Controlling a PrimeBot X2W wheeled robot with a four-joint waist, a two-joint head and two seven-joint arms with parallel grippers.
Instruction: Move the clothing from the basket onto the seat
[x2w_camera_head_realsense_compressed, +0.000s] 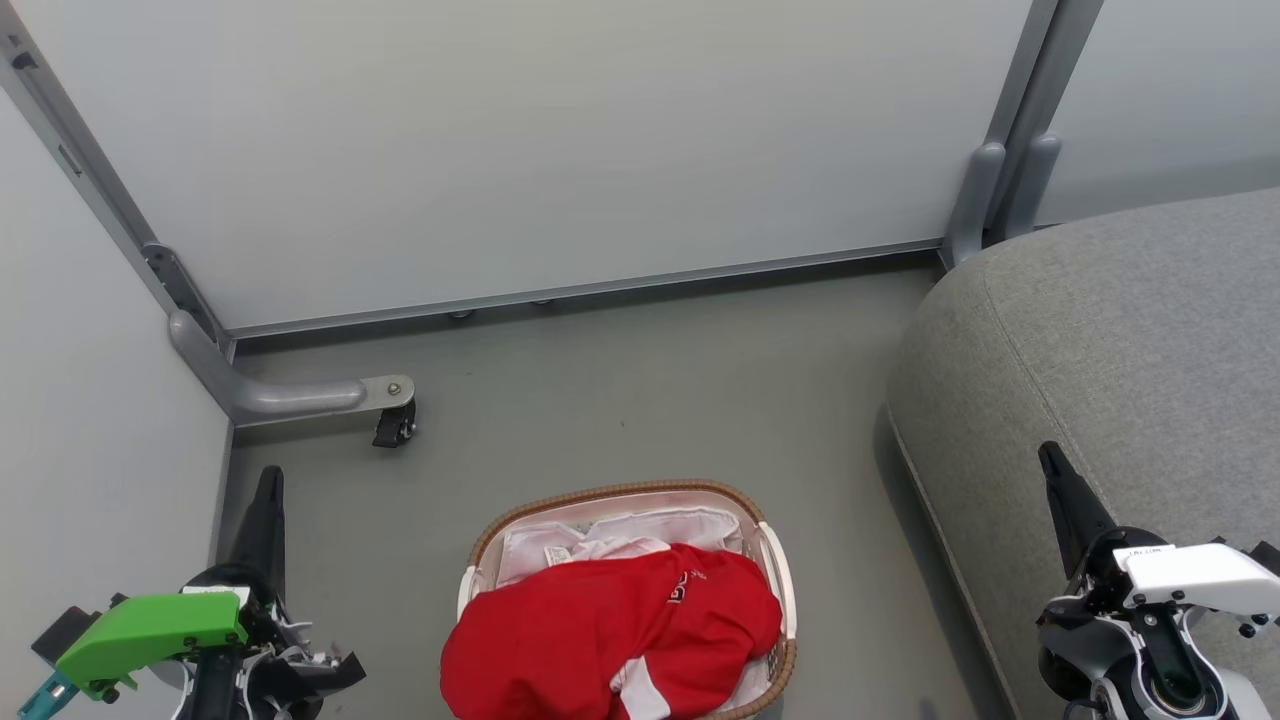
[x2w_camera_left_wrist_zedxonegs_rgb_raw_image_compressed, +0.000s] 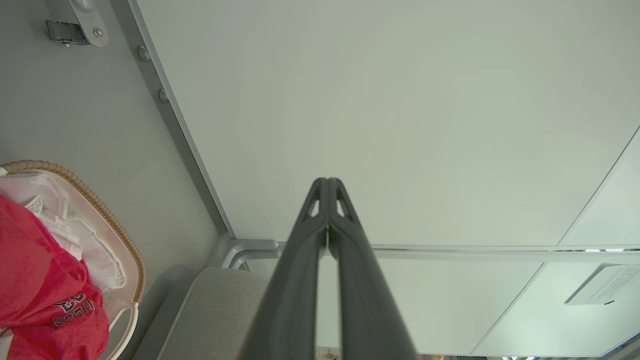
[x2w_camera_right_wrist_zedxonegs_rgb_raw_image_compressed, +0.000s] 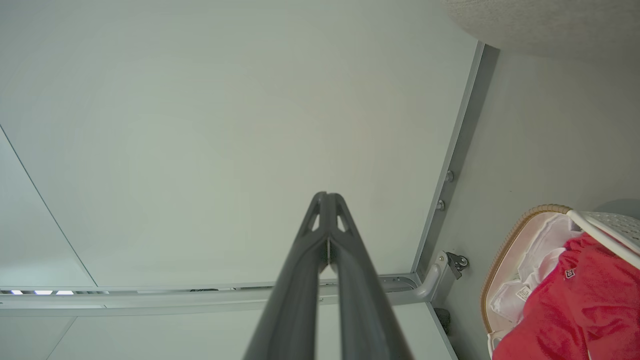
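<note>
Our left claw (x2w_camera_head_realsense_compressed: 270, 480) and right claw (x2w_camera_head_realsense_compressed: 1050, 462) sit pressed together, empty. The clothing (x2w_camera_head_realsense_compressed: 600, 630) looks soft and light; we'd pinch its raised fold.

Head looks down; all views share the basket (x2w_camera_head_realsense_compressed: 610, 491).

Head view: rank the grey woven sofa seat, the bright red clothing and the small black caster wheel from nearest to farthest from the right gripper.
1. grey woven sofa seat, on the right, by the right gripper.
2. bright red clothing, bottom centre.
3. small black caster wheel, far left on the floor.
</note>
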